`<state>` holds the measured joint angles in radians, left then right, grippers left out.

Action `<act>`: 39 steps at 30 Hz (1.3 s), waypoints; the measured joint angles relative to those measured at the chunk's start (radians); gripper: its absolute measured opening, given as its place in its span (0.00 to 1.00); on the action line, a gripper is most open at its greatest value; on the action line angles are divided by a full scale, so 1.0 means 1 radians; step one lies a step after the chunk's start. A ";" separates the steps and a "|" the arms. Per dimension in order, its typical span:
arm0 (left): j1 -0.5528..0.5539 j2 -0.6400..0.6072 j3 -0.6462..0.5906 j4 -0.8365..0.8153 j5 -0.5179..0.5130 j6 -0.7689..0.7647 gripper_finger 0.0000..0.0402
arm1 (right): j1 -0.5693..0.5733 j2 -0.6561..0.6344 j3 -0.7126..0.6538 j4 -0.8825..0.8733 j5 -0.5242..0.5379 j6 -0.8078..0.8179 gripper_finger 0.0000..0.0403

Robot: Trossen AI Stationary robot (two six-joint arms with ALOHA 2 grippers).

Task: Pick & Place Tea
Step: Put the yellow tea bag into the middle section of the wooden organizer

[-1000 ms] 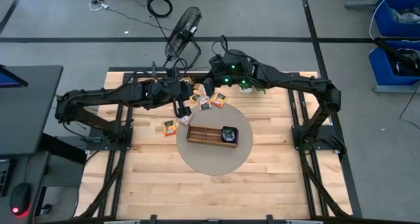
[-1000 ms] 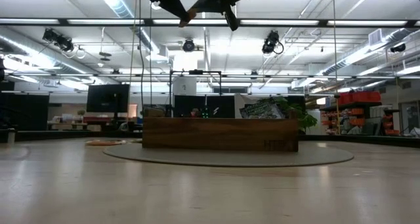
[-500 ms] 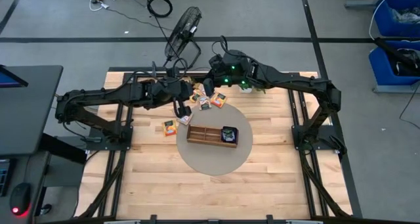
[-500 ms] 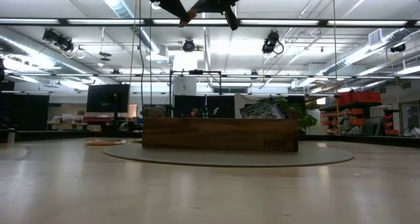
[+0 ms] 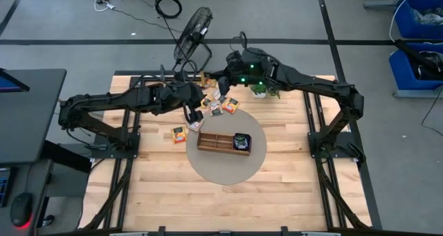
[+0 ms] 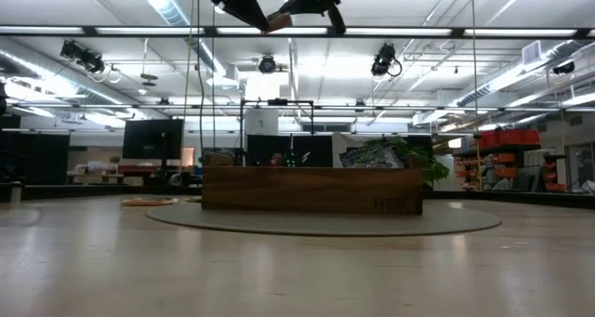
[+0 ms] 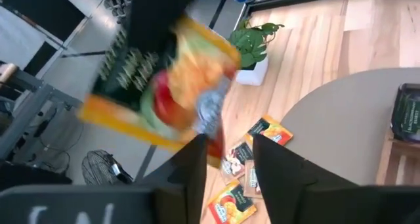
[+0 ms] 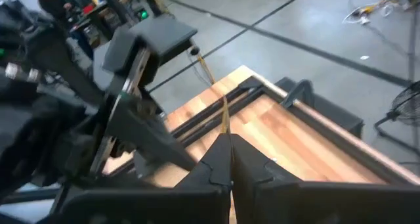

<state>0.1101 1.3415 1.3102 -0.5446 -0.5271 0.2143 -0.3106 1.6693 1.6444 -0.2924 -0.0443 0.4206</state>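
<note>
Hanging high above the light wooden table [image 5: 277,187], the left pincer [image 7: 226,161] has its two dark fingers set apart with a clear gap. The lower corner of a flat square tea packet, orange with a black band and a fruit picture [image 7: 177,86], dips into that gap. Whether either pad touches the packet cannot be told from here. The packet stands straight ahead of this pincer with its broad face turned to the wrist camera, tilted. Its far upper edge is held by the right pincer [image 8: 226,145], whose fingers are pressed tight together on the packet, which its own wrist camera sees edge-on as a thin line. The packet thus spans between the two pincers in mid-air, and the grip appears to lie with the right. Farther down, loose orange and dark packets [image 5: 225,106] lie on the table, with one more orange packet [image 5: 179,133] off to the side. Beyond them, on a round grey mat [image 5: 225,167], sits the long brown wooden three-compartment tray [image 5: 218,142]. A black packet [image 5: 241,140] lies in its end compartment. The left pincer looks the nearer to the tray.
</note>
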 joint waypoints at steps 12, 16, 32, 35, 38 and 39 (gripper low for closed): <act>-0.001 -0.013 -0.001 0.130 0.096 -0.244 0.48 | -0.009 -0.134 0.000 -0.119 0.028 -0.172 0.00; -0.001 -0.029 0.001 0.274 0.184 -0.288 0.51 | 0.012 -0.197 0.000 -0.206 0.013 -0.282 0.00; 0.184 -0.059 0.001 0.547 0.615 -0.571 0.54 | 0.152 -0.289 -0.088 -0.205 0.023 -0.376 0.00; 0.211 -0.049 -0.002 0.523 0.692 -0.570 0.54 | 0.161 -0.289 -0.131 -0.137 0.006 -0.369 0.00; 0.230 -0.047 -0.001 0.513 0.763 -0.570 0.54 | 0.162 -0.289 -0.136 -0.109 -0.024 -0.354 0.00; 0.233 -0.045 -0.001 0.512 0.786 -0.570 0.54 | 0.162 -0.289 -0.136 -0.100 -0.025 -0.354 0.00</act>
<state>0.3427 1.2963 1.3090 -0.0329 0.2588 -0.3554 -0.1490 1.3804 1.5085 -0.3927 -0.0690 0.0666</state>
